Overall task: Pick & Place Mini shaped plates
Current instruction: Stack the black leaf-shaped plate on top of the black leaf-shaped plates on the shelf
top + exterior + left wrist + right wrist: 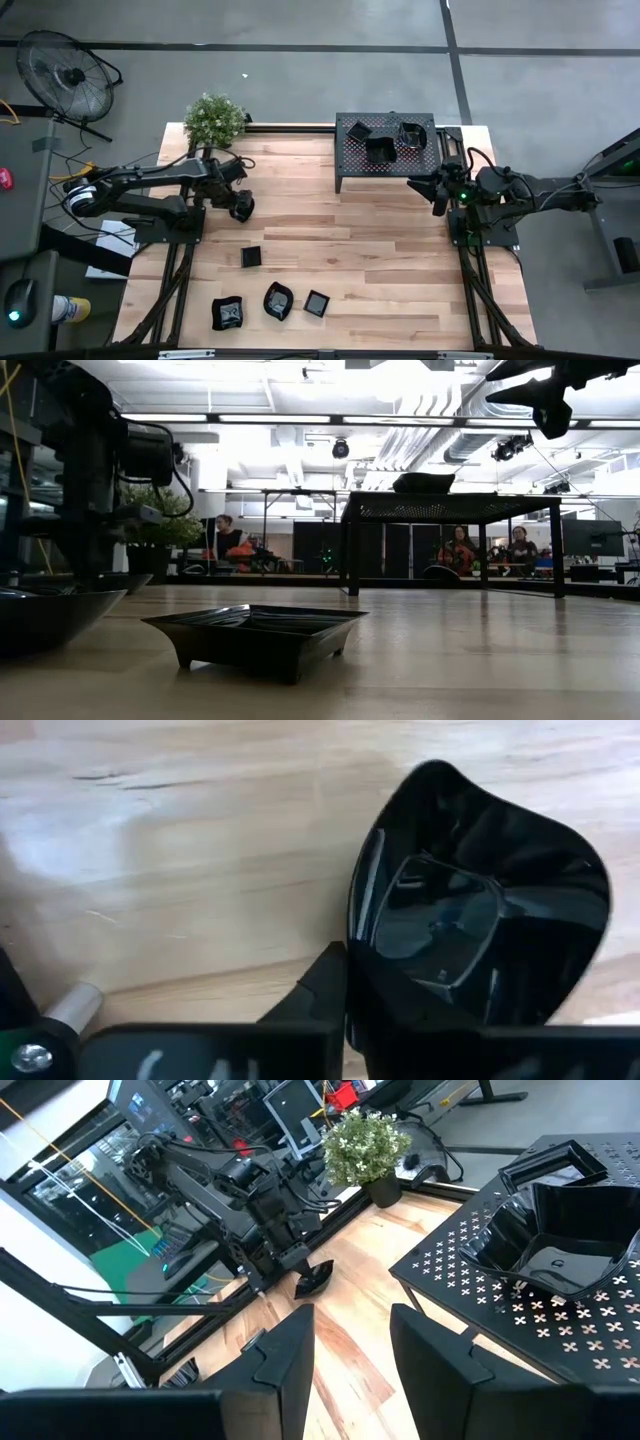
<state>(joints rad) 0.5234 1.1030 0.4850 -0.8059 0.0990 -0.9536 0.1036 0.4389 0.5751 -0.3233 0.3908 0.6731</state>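
High view: the perforated rack (385,150) stands at the far edge of the table (340,260) and carries three mini shaped plates, one at its left end (357,130), one in the middle (380,150) and one at its right end (411,134). Four further plates lie on the near half of the table: a square one (251,257) alone, then a row of a wavy-rimmed one (228,313), a rounded one (278,302) and a small square one (317,303). All are glossy black.

The left pincer (241,207) sits over the table's left part, pressed together on the rim of a rounded plate (480,920), which is tilted above the wood. The right pincer (345,1345) is spread, holding nothing, just beside the rack's right end. A potted plant (214,120) stands at the far left corner.
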